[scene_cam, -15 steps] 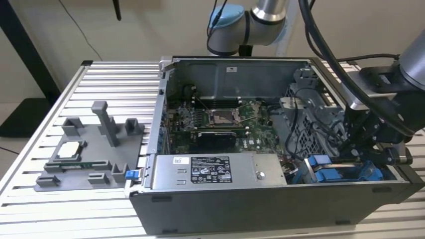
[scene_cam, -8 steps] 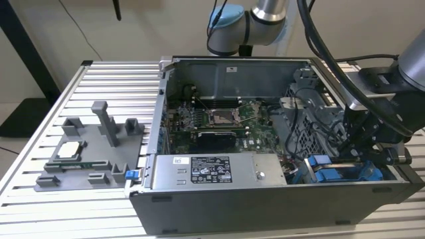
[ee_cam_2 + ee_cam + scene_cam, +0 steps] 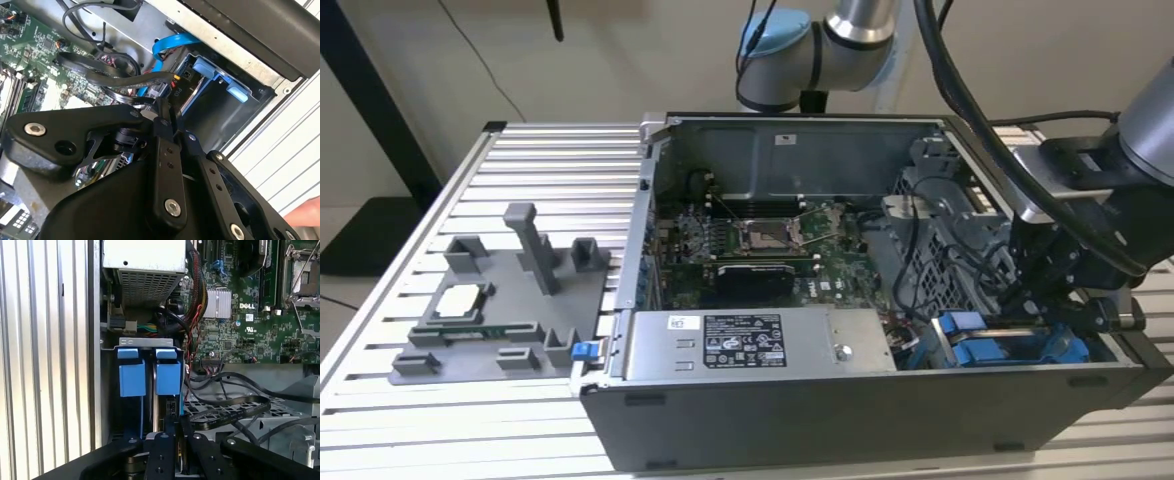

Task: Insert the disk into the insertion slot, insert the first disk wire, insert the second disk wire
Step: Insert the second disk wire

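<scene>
**Gripper down at the blue drive bay in the open computer case**

At the exterior view's left, a flat grey tray (image 3: 500, 315) of moulded part holders rests on the table (image 3: 547, 180), a surface of pale ribbed aluminium slats. Behind the table stands a plain light wall, and a dark post leans at the far left.

In the middle sits the open computer case (image 3: 761, 440), dark grey sheet metal with its side off. Inside lies a green motherboard (image 3: 761, 240) with a square metal socket, and in front of it a long grey metal box (image 3: 761, 345) carrying a black-and-white sticker.

Toward the exterior view's right, black cables loop across the interior. The insertion slot (image 3: 1014, 350) sits in the near right corner of the case, a grey bay with glossy bright blue plastic tabs. In the first wrist view the blue tabs (image 3: 150, 377) stand side by side as two smooth rectangular blocks, with the narrow edge of the disk (image 3: 160, 410) upright between them, already seated in the bay.

The gripper (image 3: 1034, 300), matte black with bolted link arms, hangs right over the bay. In both wrist views its fingers (image 3: 167, 130) stand close together at a flat black cable (image 3: 125, 80) just beside the disk's connector end; I cannot tell whether they are pinching it. A bright blue flat wire (image 3: 167, 45) curves above the bay.
</scene>
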Controlling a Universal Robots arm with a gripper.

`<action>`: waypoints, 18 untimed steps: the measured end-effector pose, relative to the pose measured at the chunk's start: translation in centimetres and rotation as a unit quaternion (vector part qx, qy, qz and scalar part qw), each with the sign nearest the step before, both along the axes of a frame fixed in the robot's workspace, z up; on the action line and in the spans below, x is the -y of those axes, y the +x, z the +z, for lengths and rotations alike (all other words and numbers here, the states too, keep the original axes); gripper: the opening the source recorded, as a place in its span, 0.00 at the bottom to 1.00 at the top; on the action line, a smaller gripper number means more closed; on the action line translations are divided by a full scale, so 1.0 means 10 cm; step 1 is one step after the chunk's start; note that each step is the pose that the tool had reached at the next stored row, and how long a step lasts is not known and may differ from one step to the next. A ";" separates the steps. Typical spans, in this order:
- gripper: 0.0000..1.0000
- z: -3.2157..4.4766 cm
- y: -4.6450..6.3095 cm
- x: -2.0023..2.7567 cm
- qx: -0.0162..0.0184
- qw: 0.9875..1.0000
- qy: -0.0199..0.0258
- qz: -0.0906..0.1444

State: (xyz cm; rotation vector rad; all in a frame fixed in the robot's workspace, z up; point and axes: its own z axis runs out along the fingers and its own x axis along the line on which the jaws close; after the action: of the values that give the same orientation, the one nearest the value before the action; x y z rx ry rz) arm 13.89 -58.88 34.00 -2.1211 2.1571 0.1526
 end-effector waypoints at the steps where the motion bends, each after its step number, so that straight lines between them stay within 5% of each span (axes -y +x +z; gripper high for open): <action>1: 0.00 -0.005 0.00 -0.001 0.000 1.000 0.000 0.000; 7: 0.00 -0.041 0.00 0.000 0.000 1.000 0.000 0.000; 8: 1.00 -0.048 0.00 0.000 0.000 1.000 0.000 0.000; 13: 1.00 -0.027 0.00 0.000 0.000 1.000 0.000 0.000; 18: 1.00 0.091 0.00 0.000 0.000 1.000 0.000 0.000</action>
State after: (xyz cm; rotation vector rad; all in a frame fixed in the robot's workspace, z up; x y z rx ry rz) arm 13.89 -58.88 34.91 -2.1205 2.1575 0.1528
